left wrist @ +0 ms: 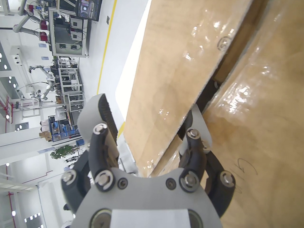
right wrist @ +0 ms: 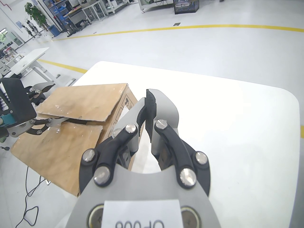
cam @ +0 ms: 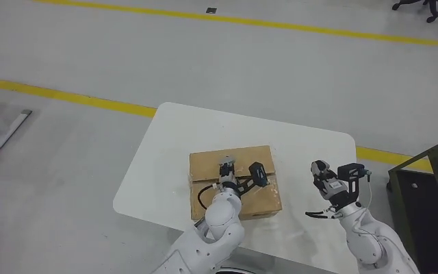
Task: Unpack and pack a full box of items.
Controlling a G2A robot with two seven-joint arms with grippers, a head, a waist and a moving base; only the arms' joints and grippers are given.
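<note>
Straddling one flap of the single box, left tool apart; right tool together.

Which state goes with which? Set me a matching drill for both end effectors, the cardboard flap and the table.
Things:
1. left end effector
2. right end effector
3. flap
4. table

States:
A. white, rounded corners
B. shut, above bare table
C. open, straddling the flap's edge
D. lifted, one edge raised

Pairs: 1-C, 2-B, 3-D, 4-A
</note>
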